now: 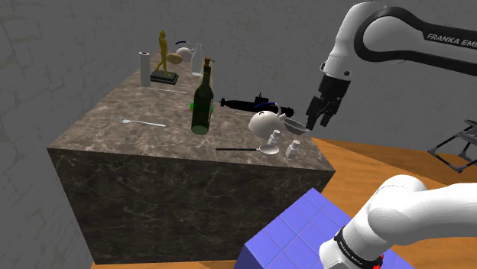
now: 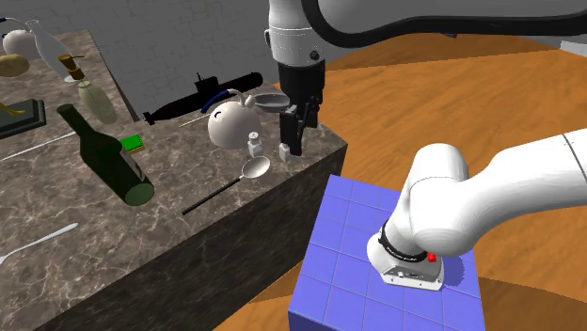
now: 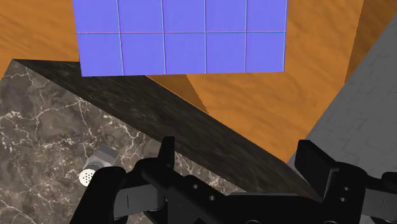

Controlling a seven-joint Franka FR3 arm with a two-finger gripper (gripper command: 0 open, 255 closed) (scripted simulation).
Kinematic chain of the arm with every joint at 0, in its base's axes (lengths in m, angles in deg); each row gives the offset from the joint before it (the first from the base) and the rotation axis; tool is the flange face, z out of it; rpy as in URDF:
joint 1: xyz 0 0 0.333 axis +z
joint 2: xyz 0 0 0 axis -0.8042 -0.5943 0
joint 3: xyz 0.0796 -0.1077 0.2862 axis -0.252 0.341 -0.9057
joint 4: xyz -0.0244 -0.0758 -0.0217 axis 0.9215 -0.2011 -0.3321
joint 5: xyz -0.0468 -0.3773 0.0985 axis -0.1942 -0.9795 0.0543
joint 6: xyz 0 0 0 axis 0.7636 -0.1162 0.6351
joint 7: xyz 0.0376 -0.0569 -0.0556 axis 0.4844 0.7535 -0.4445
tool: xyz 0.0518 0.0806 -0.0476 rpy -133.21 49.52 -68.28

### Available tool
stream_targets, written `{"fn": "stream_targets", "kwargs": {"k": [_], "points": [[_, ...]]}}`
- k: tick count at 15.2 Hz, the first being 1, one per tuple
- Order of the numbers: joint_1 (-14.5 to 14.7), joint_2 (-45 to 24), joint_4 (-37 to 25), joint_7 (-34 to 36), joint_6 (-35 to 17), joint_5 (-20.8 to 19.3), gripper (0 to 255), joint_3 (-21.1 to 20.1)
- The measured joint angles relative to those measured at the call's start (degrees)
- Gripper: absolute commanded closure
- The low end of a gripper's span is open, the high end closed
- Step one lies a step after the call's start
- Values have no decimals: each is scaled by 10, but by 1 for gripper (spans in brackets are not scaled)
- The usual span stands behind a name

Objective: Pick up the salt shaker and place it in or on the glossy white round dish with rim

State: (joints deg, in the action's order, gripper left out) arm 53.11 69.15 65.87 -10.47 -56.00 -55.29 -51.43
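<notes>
Gripper point(image 1: 316, 122), black fingers point(image 3: 167, 153) wide apart, empty, at edge of veined marble block point(image 1: 137, 107), perforated-capped salt shaker point(image 3: 95, 167) near

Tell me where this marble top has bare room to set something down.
The widest bare patch runs out to the edge between the fork, the green bottle and the spoon. The corner by the gripper is crowded: round white pot, a shaker, a second shaker, round dish.

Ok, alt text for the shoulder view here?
An open black gripper hangs at a marble table's corner, close to a small white shaker. Further back are a green bottle, a black toy submarine and a fork.
</notes>
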Motion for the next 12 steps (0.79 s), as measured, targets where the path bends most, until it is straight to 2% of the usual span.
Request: {"fn": "stream_targets", "kwargs": {"k": [4, 7, 12], "points": [[-6, -31, -2, -16, -31, -12, 0, 13], [-13, -67, 12, -34, -85, -25, 0, 27], [-23, -152, -3, -63, -163, -41, 0, 50]]}}
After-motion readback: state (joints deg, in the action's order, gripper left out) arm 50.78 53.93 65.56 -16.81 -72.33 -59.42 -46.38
